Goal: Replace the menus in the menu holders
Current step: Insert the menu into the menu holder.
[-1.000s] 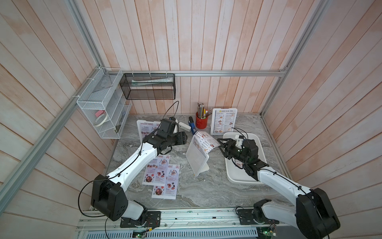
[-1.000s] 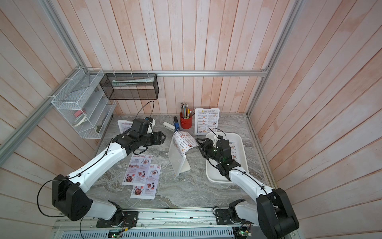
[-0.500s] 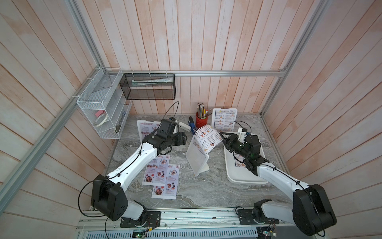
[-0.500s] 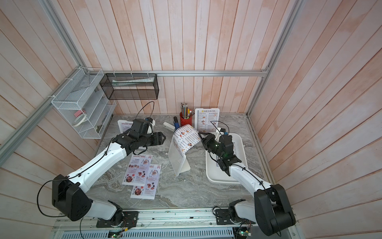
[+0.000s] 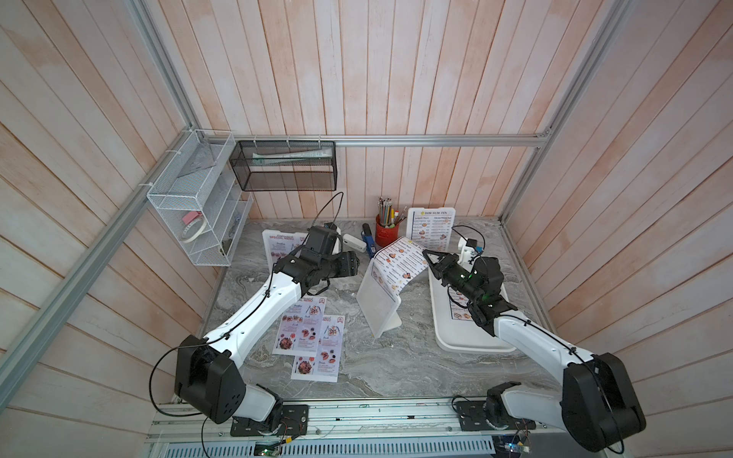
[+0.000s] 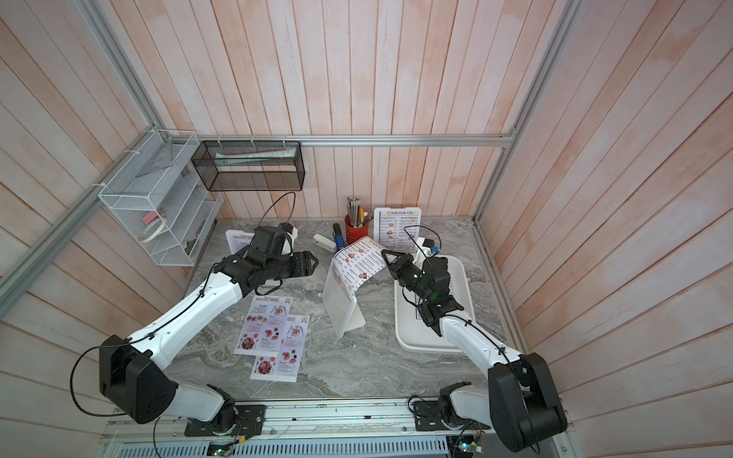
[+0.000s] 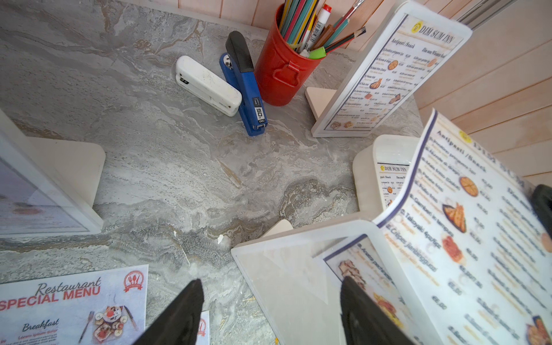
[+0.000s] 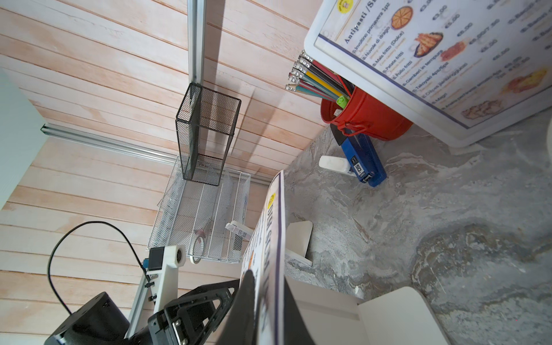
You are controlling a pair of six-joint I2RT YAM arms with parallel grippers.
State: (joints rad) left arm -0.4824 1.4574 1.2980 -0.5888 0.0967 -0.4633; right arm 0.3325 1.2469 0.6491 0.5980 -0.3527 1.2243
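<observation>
My right hand (image 8: pixel 266 283) is clamped on the top edge of the Dim Sum Inn sheet (image 5: pixel 400 265). Its own wrist view shows this best: the paper runs edge-on with a black finger (image 8: pixel 246 301) pressed to each face. In both top views the grip is only a dark wedge at the sheet's far corner.

From there the sheet arches down into the middle holder (image 5: pixel 377 313), which stands tilted on the counter (image 5: pixel 396 368) between my two arms. The left wrist view shows the sheet's lower part behind that holder's clear front.

My left hand (image 5: pixel 354 263) hangs with its fingers (image 7: pixel 185 313) wide apart, just beside the holder's upper edge on the side away from the tray (image 5: pixel 476 348). In the wrist view one finger crosses the holder's face, and I cannot tell whether it touches.

The rear holder (image 5: pixel 431 228) stands upright by the red cup (image 5: pixel 384 234) with a Dim Sum Inn menu in it. The left holder (image 5: pixel 279 242) carries a Special Menu page, mostly hidden behind my left arm from above.

Two Special Menu sheets (image 5: pixel 309 337) lie overlapped on the counter under that arm. Another Dim Sum Inn page (image 7: pixel 391 179) lies in the tray; its title reads clearly in the left wrist view, while my right arm covers most of it from above
</observation>
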